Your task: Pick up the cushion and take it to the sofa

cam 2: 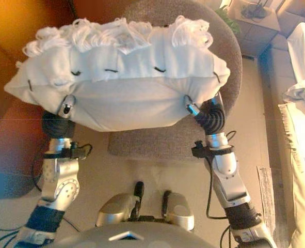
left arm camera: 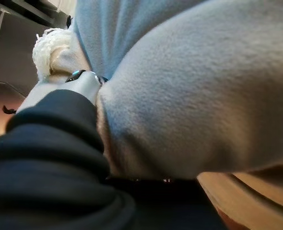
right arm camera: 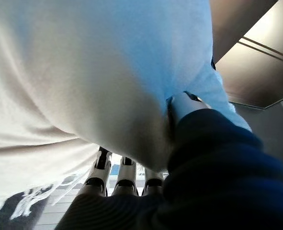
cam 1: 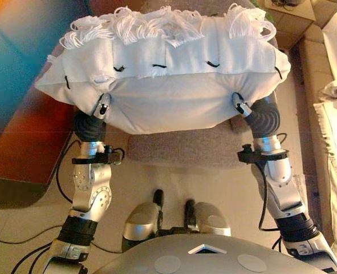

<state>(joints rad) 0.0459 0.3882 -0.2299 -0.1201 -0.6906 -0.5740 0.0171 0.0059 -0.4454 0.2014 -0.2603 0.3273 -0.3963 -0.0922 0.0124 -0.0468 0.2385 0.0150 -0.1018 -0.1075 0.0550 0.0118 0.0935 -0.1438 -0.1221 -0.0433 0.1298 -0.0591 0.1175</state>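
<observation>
A white cushion with a shaggy fringe along its far edge and small black stitches hangs in the air in front of me, held up from both ends. My left hand grips its lower left end, the thumb pressed into the fabric. My right hand grips the lower right end, with its thumb dug into the cloth and its fingers under the cushion. The cushion hides most of both hands. A pale sofa draped in white cloth runs along the right edge.
A grey upholstered chair stands directly below the cushion. A dark reddish-brown wooden table lies to the left. A small side table sits at the far right, beside the sofa. Beige floor shows around the chair.
</observation>
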